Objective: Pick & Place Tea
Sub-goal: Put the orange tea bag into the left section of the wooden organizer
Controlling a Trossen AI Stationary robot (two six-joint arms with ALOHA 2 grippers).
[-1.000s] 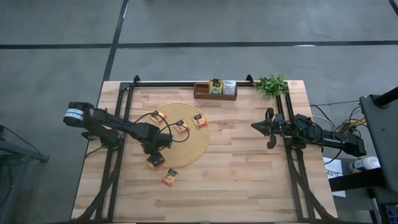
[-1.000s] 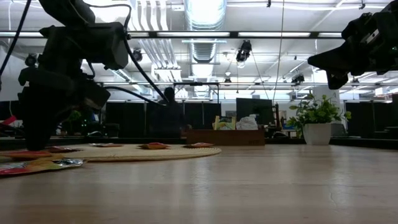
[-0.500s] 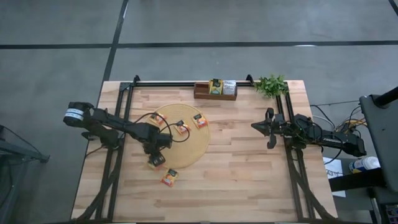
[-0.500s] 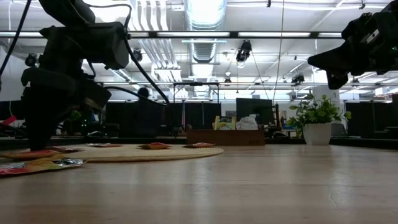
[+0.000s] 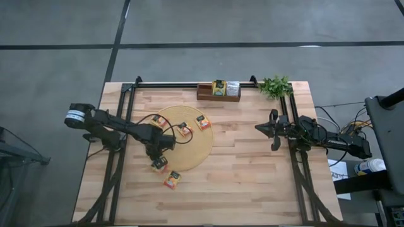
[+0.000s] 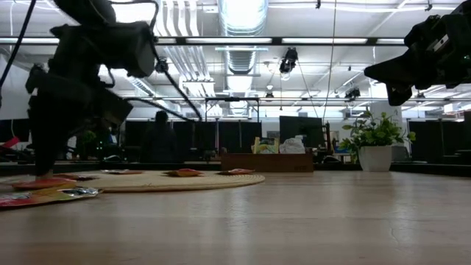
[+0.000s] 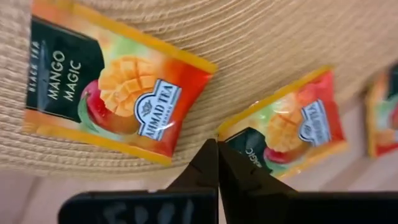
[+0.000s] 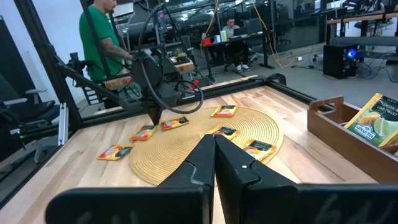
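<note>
the left gripper (image 5: 158, 157) is down at the near-left edge of the round woven mat (image 5: 196, 151), its fingers (image 7: 211, 165) pressed together with their tips over the corner of an orange mango tea sachet (image 7: 289, 121) that lies half off the mat's rim; whether that corner is actually pinched between them cannot be told. from overhead this sachet (image 5: 159, 164) sits tilted, one corner toward the mat and the opposite one toward the table's near edge. the left wrist view shows print: a second mango sachet (image 7: 115, 93) lies flat on the weave just beside the first, with "black tea mango magic" running along its short side. a further orange sachet (image 5: 172, 180) rests on the bare wood, off the mat, nearer the front edge. three more lie on the mat (image 5: 160, 119) (image 5: 184, 129) (image 5: 202, 122), each at a slant. the wooden tray (image 5: 205, 94) at the far edge holds upright sachets; the right wrist view shows one as green-yellow (image 8: 376, 121). the right gripper (image 5: 273, 128) hangs well apart at the right side, fingers pressed shut on nothing. only the right wrist view shows people beyond the table.
</note>
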